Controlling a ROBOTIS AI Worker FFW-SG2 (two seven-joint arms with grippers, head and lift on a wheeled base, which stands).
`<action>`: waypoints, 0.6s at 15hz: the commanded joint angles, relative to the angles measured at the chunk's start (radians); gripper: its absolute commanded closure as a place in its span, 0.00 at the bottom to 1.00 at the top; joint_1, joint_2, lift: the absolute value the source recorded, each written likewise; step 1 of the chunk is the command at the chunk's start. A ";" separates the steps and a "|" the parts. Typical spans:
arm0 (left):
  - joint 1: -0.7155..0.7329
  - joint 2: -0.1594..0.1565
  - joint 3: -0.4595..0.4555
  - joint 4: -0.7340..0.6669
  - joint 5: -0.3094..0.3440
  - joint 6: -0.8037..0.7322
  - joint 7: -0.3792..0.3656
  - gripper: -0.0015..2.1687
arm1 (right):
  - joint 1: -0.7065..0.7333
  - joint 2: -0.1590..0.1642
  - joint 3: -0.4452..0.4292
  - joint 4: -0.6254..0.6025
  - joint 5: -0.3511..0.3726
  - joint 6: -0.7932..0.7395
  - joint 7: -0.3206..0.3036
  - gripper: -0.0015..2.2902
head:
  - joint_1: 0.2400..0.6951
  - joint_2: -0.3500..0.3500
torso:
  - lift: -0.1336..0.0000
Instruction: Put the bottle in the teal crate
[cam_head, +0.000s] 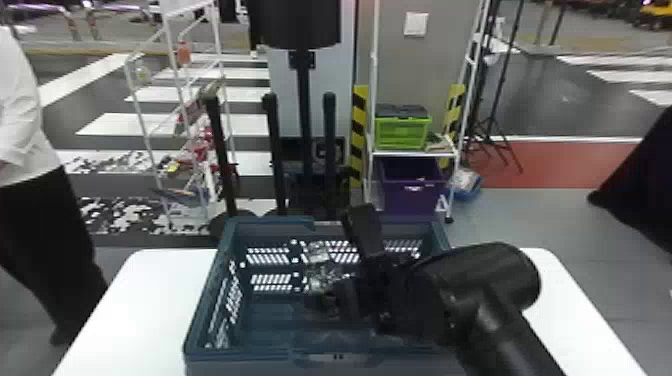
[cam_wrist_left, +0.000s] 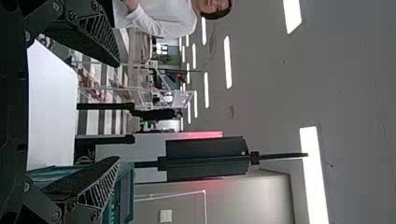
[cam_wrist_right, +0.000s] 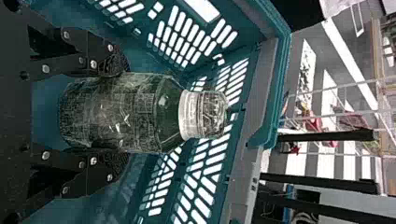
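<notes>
Across the foreground of the head view stood one white, smooth-topped bench (cam_head: 135, 300). Upon it: one teal crate (cam_head: 240, 354), plastic, rectangular, with slotted walls. Two black end effectors: the right end effector (cam_head: 337, 256), two-fingered, reached into the crate and pinched the bottle from both sides; the left end effector (cam_wrist_left: 116, 112) had its fingers spread. One clear plastic bottle (cam_wrist_right: 121, 112), round-bodied, sat upright between the right fingers, within the crate's walls; base contact could not be told.

1 clear bottle (cam_wrist_right: 140, 112) upright inside teal crate (cam_head: 240, 354)
</notes>
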 joint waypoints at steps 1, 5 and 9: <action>-0.003 0.000 0.005 0.003 0.006 0.001 -0.002 0.09 | -0.035 0.003 0.004 0.108 -0.002 -0.035 0.009 0.82 | 0.57 0.50 | 1.00; -0.006 0.000 0.017 0.014 0.012 0.001 -0.002 0.09 | -0.087 0.003 0.005 0.247 -0.002 -0.078 0.018 0.82 | 0.57 0.50 | 1.00; -0.009 0.001 0.022 0.018 0.015 -0.003 -0.003 0.09 | -0.127 0.003 0.009 0.356 -0.001 -0.115 0.041 0.82 | 0.57 0.50 | 1.00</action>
